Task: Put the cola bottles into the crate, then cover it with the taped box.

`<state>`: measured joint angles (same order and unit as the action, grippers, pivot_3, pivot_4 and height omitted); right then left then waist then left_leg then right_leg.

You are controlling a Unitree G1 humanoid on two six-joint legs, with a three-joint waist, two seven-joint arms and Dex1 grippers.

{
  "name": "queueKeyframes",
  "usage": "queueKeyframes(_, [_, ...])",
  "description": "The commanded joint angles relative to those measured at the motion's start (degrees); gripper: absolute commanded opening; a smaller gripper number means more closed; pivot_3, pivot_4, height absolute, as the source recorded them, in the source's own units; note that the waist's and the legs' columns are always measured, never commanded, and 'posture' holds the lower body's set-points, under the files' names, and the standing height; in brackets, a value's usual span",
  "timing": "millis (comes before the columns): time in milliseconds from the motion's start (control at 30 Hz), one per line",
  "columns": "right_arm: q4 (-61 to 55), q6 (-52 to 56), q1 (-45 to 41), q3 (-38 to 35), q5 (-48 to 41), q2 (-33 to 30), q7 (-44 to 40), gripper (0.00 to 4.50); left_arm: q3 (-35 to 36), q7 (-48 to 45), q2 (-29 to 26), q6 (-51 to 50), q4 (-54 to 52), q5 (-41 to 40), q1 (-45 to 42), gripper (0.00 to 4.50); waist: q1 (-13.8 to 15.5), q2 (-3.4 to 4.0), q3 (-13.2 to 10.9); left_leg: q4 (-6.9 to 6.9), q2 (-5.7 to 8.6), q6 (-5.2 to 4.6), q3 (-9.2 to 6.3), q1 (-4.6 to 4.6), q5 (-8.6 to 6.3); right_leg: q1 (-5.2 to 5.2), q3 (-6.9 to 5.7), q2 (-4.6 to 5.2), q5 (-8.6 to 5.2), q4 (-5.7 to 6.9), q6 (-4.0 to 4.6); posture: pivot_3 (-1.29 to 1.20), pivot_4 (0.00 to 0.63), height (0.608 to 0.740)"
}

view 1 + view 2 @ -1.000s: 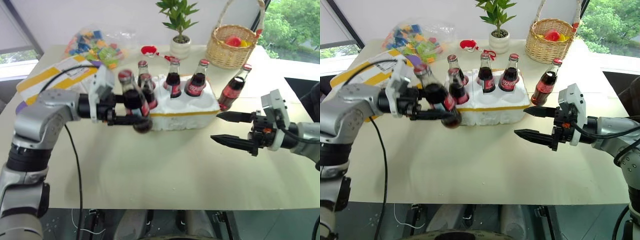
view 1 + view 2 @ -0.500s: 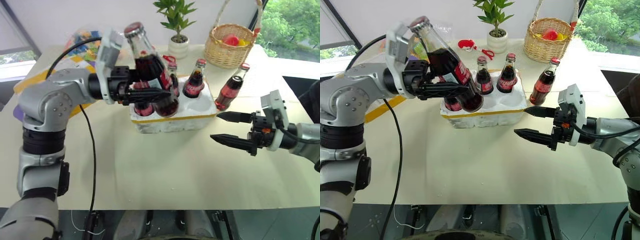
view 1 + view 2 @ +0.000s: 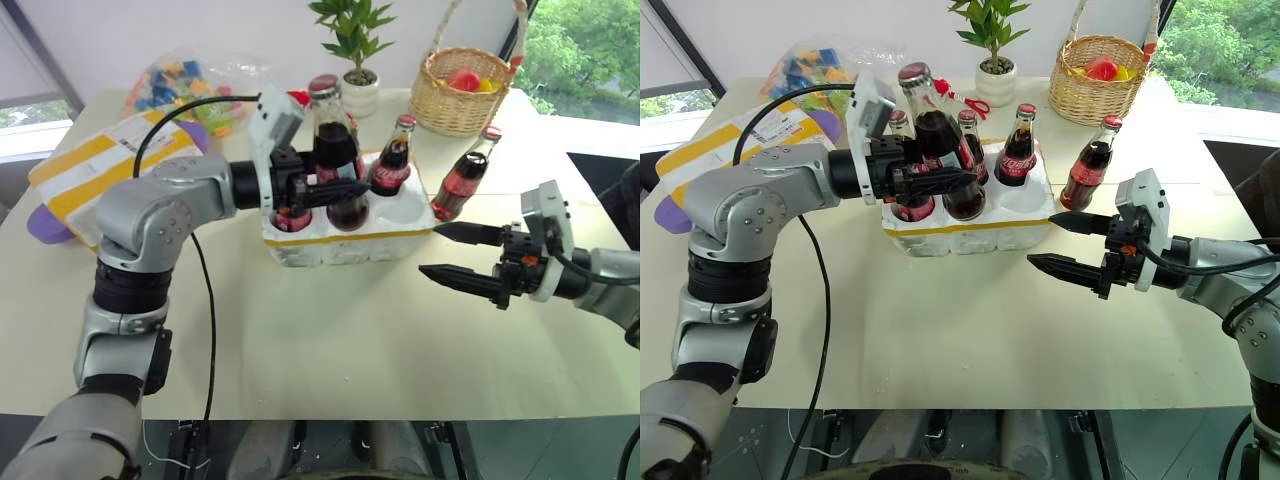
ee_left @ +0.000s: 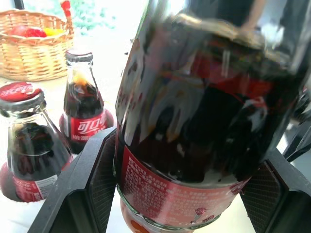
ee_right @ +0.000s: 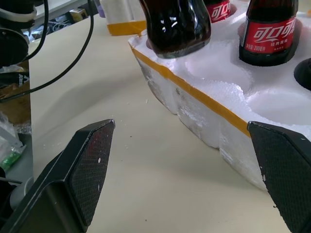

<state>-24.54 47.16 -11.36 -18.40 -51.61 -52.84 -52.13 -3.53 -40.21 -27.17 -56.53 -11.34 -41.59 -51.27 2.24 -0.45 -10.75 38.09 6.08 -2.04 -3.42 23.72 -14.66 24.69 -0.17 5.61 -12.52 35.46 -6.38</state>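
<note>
Overall, cream table (image 3: 300,340), white wall (image 3: 150,30), bright windows (image 3: 585,55)

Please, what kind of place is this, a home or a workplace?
Probably a test room in an office or lab: a plain table by windows with trees outside, laid with practice props such as a styrofoam crate, a wicker basket and a bag of toys.

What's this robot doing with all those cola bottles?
It is packing them into a white foam crate. The left gripper holds one bottle over the crate's front wells, not yet set down. Other bottles already stand in the crate, and one last bottle waits on the table beside it. The right gripper hovers open and empty near the crate. The yellow-taped box meant to cover it lies off to the left.
</note>
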Motion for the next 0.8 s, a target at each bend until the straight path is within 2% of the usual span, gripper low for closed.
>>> queueKeyframes(33, [-1.47, -0.59, -0.08, -2.05, -1.30, 0.40, 0.51, 4.50, 0.70, 2.17, 0.65, -0.12, -3.24, 0.48, -0.73, 2.82, 0.05, 0.00, 0.00, 0.00, 0.00, 0.00, 0.00, 0.00, 0.00, 0.00, 0.00, 0.00, 0.00, 0.00, 0.00, 0.00, 0.150, 0.732])
queueKeyframes(267, [-1.82, -0.75, 0.59, -2.14, -1.87, 0.64, 1.66, 4.50, 0.57, 7.08, 3.54, -0.81, 1.52, 3.88, -2.81, 2.82, 0.07, 0.01, 0.01, 0.02, 0.01, 0.00, 0.00, -0.02, 0.00, -0.04, -0.01, 0.00, 0.00, 0.01, 0.00, 0.00, 0.150, 0.732])
queueKeyframes(800, [-2.46, -1.14, 1.86, -3.05, -2.68, 1.08, 3.87, 4.50, -6.47, 2.84, 3.03, -1.90, 3.77, 9.42, -1.69, 2.82, 0.14, 0.16, 0.20, 0.03, 0.02, -0.10, 0.00, -0.30, -0.06, -0.33, -0.01, 0.01, 0.00, 0.02, -0.01, 0.00, 0.150, 0.732])
